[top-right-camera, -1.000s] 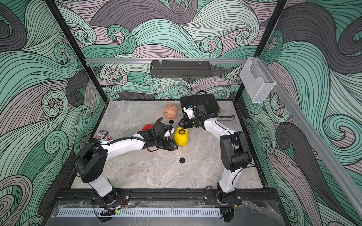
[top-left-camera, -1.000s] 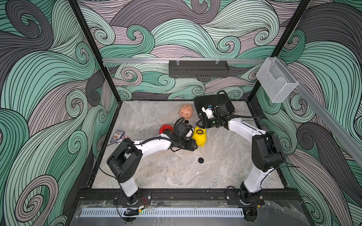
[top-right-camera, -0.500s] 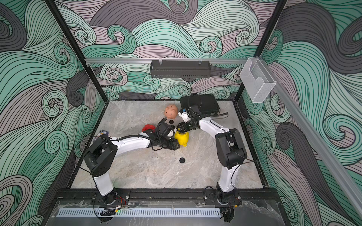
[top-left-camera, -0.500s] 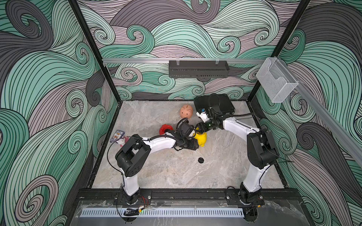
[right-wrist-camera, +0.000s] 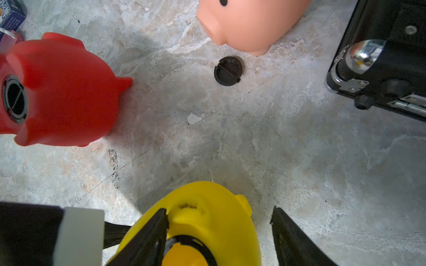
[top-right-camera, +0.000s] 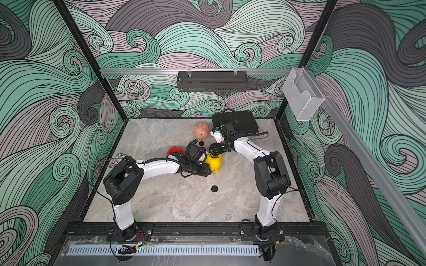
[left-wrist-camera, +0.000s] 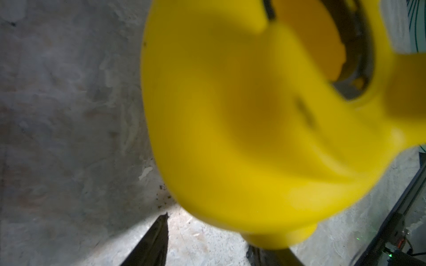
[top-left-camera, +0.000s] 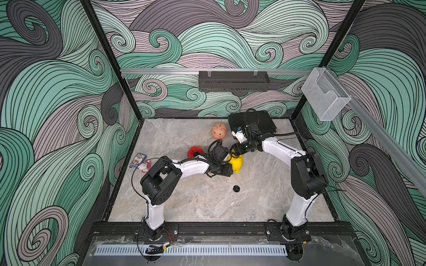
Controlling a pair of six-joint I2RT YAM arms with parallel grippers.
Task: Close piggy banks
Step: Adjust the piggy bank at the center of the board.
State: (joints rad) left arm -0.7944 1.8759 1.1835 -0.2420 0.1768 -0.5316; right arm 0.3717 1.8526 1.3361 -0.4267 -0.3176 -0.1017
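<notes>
yellow pig (top-left-camera: 236,162) in left gripper (top-left-camera: 227,165)

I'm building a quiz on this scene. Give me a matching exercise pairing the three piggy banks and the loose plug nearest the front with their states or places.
1. red piggy bank
2. yellow piggy bank
3. peach-pink piggy bank
4. black plug

A. stands upright near the black case
B. alone on open floor
C. belly hole already plugged
D. between the two arms, belly hole open

Pairs: 1-C, 2-D, 3-A, 4-B
</notes>
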